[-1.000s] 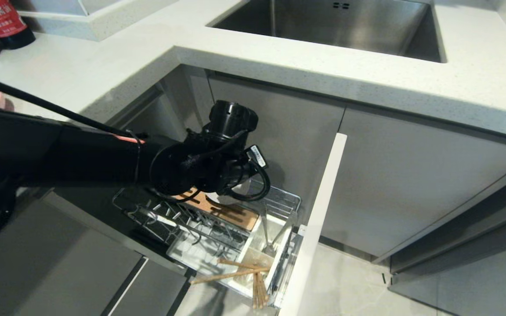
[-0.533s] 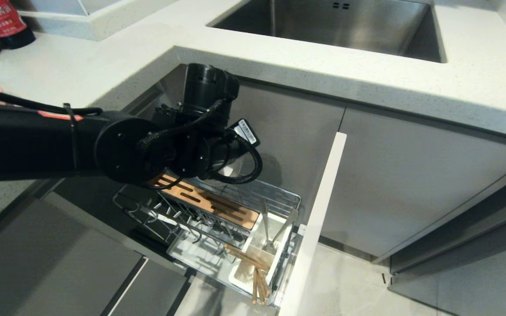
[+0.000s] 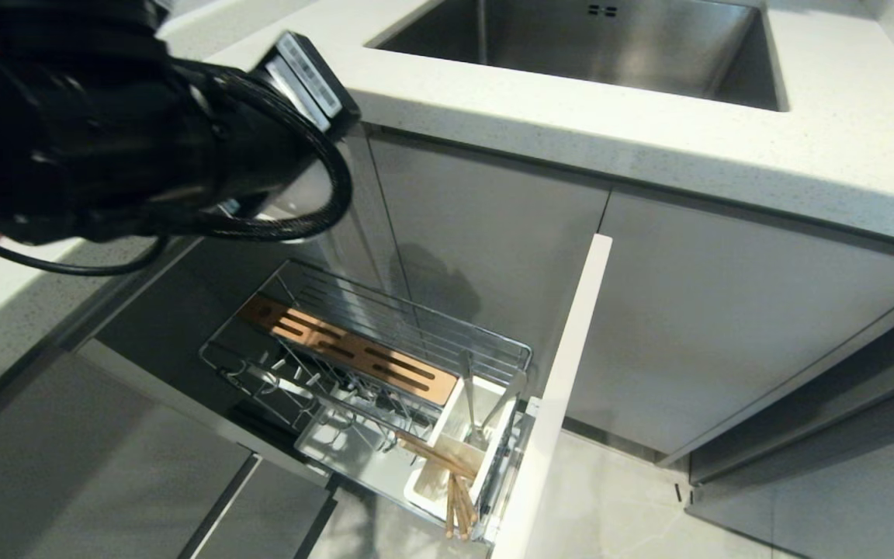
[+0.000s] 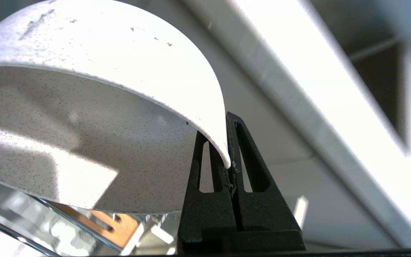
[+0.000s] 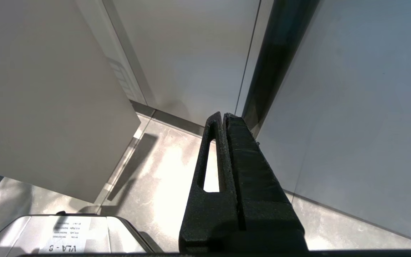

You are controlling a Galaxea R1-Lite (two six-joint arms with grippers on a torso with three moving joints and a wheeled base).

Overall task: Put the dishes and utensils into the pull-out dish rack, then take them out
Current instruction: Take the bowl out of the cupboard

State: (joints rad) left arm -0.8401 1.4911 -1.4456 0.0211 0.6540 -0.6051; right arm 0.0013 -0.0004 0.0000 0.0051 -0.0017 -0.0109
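Head view: left arm is up high at the corner of the worktop, above and to the left of the pull-out dish rack — its end effector is hidden behind the wrist here.
Left end effector: clamped tight on the rim of the small cream-white bowl, pinching the wall edge-on, bowl tipped on its side with the hollow facing the camera.
Rack contents: chopsticks and the grey spoon stand in the white utensil box at the front; the plate prongs look bare; slotted wooden strip runs along the back.
Key relation: the bowl hangs off the left arm, rack below it, worktop just beside and level — looks like an unload, so I'd say the set-down spot lies leftward on the worktop.
Right end effector: fingers pressed together, empty, parked pointing at the floor by the cabinet doors.
Watch for: thin rim pinch, bowl could swing.
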